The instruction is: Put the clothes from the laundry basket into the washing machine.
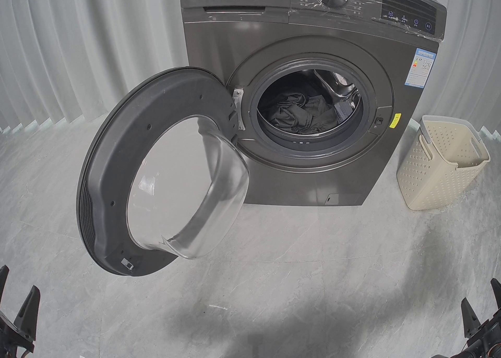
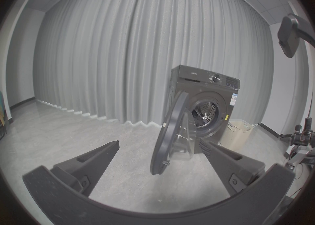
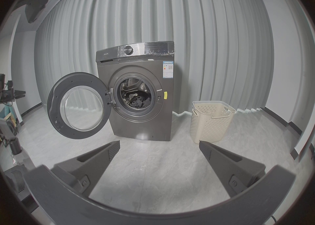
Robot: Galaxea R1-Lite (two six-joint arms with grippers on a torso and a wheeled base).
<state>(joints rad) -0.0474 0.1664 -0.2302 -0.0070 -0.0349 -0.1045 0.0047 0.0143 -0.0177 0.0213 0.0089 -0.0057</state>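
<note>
Clothes (image 1: 300, 112): dark crumpled heap low in the drum of the washing machine (image 1: 313, 179), long axis running side to side across the opening. The opening faces you. The door (image 1: 107, 166) is swung fully out to the robot's left, with its glass bowl bulging toward you. The laundry basket (image 1: 443, 166) stands upright on the floor just right of the machine, long side facing you.

From the head view you look down into the basket's open top. The right wrist view meets the machine square-on, and the left wrist view takes the door nearly edge-on. The left gripper (image 2: 158, 143) and right gripper (image 3: 159, 143) are both spread wide, holding nothing, low and well short of the machine.
</note>
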